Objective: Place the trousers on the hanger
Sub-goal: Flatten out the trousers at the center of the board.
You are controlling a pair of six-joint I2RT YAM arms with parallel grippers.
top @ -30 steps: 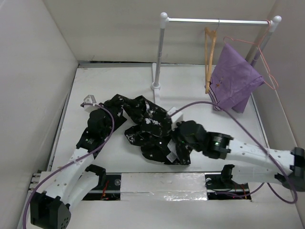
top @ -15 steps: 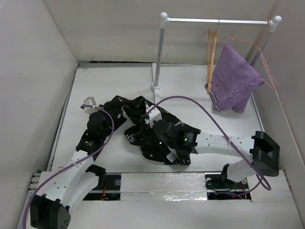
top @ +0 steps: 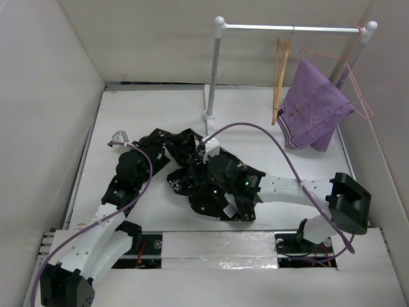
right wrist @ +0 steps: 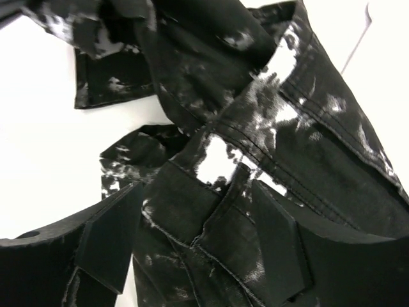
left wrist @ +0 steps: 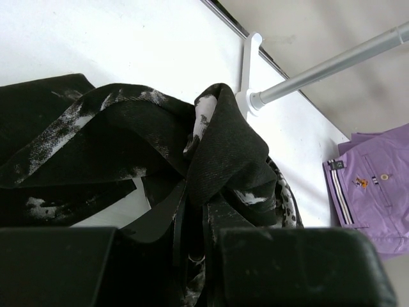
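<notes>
Near the table's middle, slightly left, the trousers [top: 182, 146] lie crumpled. We judge them soft, limp and fairly heavy, likely to sag and slide, so the stitched band looks the firmest hold. Our left gripper [left wrist: 192, 220] pinches a raised fold, fingers almost together. Our right gripper [right wrist: 192, 211] hangs wide open over a seam, gripping nothing. No containers show. At the far-right corner, the rail [top: 287, 28] carries the bare hanger [top: 279, 80] and a purple cloth [top: 316, 109].

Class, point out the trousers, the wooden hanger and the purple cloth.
the trousers [top: 167, 142], top external view, crumpled upper-left part
the hanger [top: 278, 83], top external view, wooden side arm
the purple cloth [top: 316, 105], top external view, middle of the drape
</notes>
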